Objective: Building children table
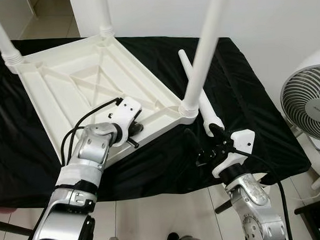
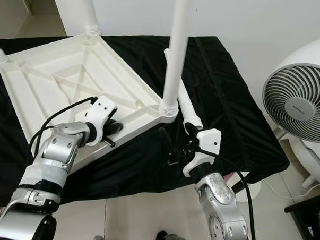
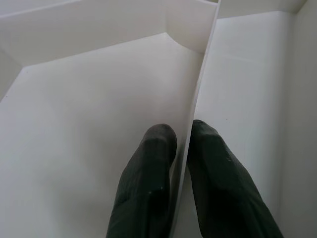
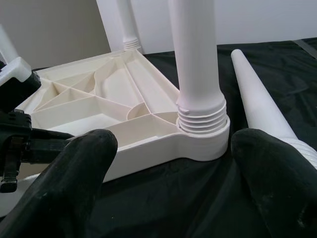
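gripping a rib of the upturned table top [image 1: 89,83], left claw [image 3: 181,148], right claw [image 4: 173,173] spread, black cloth [image 1: 243,84]

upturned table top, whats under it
Black cloth lies under the upturned table top and spreads beyond it. The surface beneath the cloth is covered.

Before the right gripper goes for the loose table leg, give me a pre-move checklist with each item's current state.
1. Left gripper pinching a rib of the upturned tabletop: ok, fingers closed on the rib.
2. Right gripper open: ok, fingers spread wide in its wrist view.
3. Loose leg lying free on the black cloth: ok, nothing on it.
4. Near right corner leg seated in its socket: ok, though several threads show.
5. Remaining empty socket unobstructed: cannot tell, the left arm covers that corner.
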